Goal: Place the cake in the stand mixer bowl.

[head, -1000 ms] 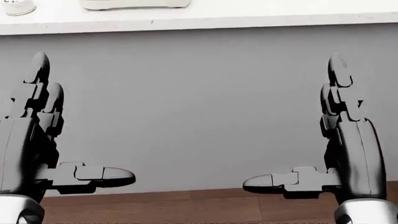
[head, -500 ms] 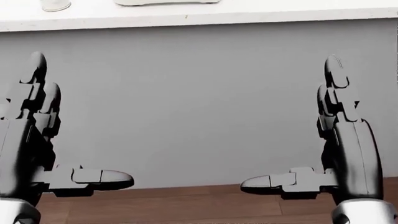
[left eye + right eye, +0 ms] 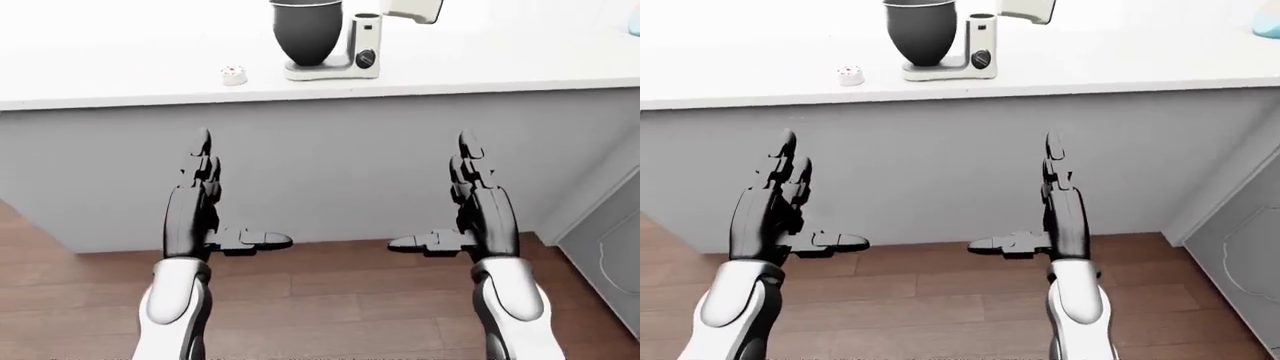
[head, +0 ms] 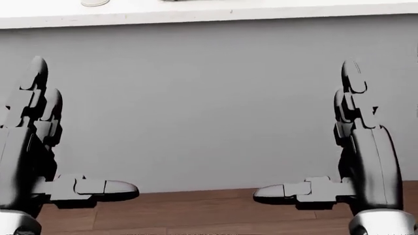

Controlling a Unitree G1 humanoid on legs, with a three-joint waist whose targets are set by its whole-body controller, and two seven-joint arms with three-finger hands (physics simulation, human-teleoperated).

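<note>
Approach is the step in hand, by the look of it: both hands hang in the lower half of the left-eye view, well short of the bench top, and neither holds anything. The left hand (image 3: 195, 206) has its fingers (image 3: 203, 154) straight and spread, thumb jutting sideways toward the frame's middle; the right hand (image 3: 480, 202) mirrors it, fingers apart and empty.

The cake (image 3: 233, 74), a small white round with a red spot on top, sits on the white bench (image 3: 120, 82) in the upper left of the left-eye view, just left of the stand mixer (image 3: 352, 46). The mixer's dark bowl (image 3: 306, 30) stands upright on the white base at the top centre, open mouth up, with the mixer head tilted up and partly cut off by the frame's top edge.

The next move probably calls for stepping closer, lifting a hand above the bench edge and closing the fingers gently round the cake before carrying it over the bowl's rim.

No brand, label or writing can be read; the mixer shows only a dark round knob on its column.
</note>
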